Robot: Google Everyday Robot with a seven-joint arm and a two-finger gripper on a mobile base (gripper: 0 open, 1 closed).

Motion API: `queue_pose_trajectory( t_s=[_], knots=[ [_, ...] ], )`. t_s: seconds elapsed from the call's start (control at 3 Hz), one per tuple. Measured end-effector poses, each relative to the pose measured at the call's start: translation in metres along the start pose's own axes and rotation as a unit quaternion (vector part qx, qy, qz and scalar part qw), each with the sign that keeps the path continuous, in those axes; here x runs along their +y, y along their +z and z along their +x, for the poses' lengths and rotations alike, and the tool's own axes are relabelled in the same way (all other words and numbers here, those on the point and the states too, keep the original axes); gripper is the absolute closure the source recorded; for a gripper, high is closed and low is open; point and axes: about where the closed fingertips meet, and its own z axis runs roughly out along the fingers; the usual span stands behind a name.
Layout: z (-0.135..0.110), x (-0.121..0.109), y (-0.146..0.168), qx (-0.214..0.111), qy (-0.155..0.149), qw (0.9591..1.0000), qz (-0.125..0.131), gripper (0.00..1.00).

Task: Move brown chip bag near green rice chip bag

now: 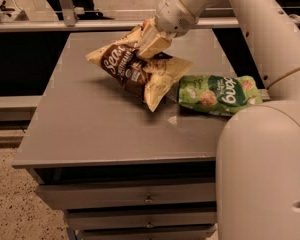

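Observation:
The brown chip bag (pixel 136 70) is tan with a dark brown centre panel and white lettering. It hangs tilted from my gripper (pixel 151 40), which is starting to open at its upper edge, with its lower corner close to the grey tabletop (pixel 90 129). The green rice chip bag (pixel 219 94) lies flat on the table at the right. The brown bag's right corner is right beside the green bag's left end.
The table is a grey cabinet with drawers (pixel 145 196) at the front. My white arm and body (pixel 262 159) fill the right side and cover the table's right edge. A metal rail (pixel 50 25) runs behind the table.

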Motion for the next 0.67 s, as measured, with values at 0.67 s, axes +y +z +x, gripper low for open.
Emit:
queue_pose_trajectory(
  t_s=[0.67],
  knots=[
    [0.0039, 0.0069, -0.0005, -0.002, -0.016, 0.9998, -0.01, 0.36]
  ],
)
